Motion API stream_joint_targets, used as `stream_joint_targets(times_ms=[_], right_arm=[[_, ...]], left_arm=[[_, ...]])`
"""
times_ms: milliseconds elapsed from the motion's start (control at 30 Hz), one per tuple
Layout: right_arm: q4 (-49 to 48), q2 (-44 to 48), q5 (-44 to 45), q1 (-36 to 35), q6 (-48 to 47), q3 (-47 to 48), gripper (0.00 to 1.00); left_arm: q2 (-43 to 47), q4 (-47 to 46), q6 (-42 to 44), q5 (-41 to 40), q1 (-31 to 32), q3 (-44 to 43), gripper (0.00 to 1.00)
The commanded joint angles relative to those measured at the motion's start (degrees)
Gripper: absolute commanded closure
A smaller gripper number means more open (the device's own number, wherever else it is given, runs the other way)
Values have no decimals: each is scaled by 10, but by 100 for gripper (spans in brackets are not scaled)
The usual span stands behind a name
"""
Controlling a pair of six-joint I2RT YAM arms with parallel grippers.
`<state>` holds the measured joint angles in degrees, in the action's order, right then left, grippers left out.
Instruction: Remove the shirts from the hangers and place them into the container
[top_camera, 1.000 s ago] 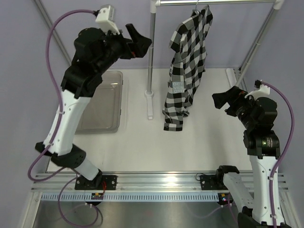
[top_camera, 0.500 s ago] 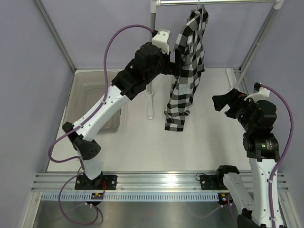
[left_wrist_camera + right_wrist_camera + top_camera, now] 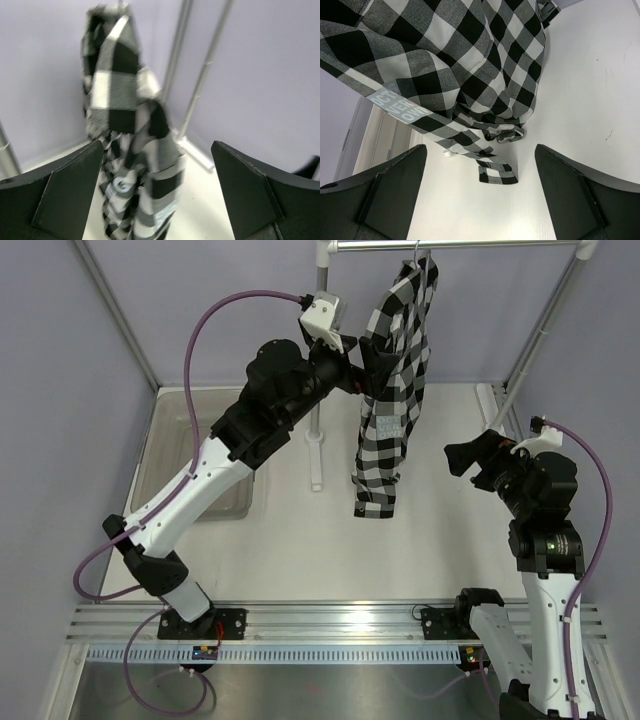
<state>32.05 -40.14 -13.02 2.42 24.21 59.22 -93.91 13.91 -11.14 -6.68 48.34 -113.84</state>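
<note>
The black-and-white checked shirt (image 3: 395,390) hangs from the top rail on a hanger whose wire hook (image 3: 419,254) alone shows; the rest is hidden under the fabric. My left gripper (image 3: 366,358) is open, right against the shirt's left side at upper-chest height. In the left wrist view the blurred shirt (image 3: 131,145) hangs between and beyond the open fingers (image 3: 65,195). My right gripper (image 3: 464,459) is open, low and to the right of the shirt's hem. The right wrist view shows the shirt (image 3: 455,65) with its white label ahead of the open gripper (image 3: 480,197). The grey container (image 3: 185,445) lies at left.
The rack's upright pole (image 3: 319,350) and its foot (image 3: 316,458) stand just left of the shirt, behind my left arm. A slanted rack leg (image 3: 545,330) runs down at the right. Purple walls close in the back and sides.
My left arm swung from above the container across to the shirt, then drew its wrist back slightly. The shirt turned and swayed a little. The right arm barely moved.
</note>
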Motion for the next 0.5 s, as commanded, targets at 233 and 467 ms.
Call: stream_joint_targets(times_ms=[233, 467], right_arm=[[-24, 16, -34, 2, 2, 4, 0], [-22, 61, -25, 2, -21, 1, 1]], left_arm=[[-97, -47, 71, 5, 32, -141, 3], [-152, -86, 131, -58, 43, -165, 1]])
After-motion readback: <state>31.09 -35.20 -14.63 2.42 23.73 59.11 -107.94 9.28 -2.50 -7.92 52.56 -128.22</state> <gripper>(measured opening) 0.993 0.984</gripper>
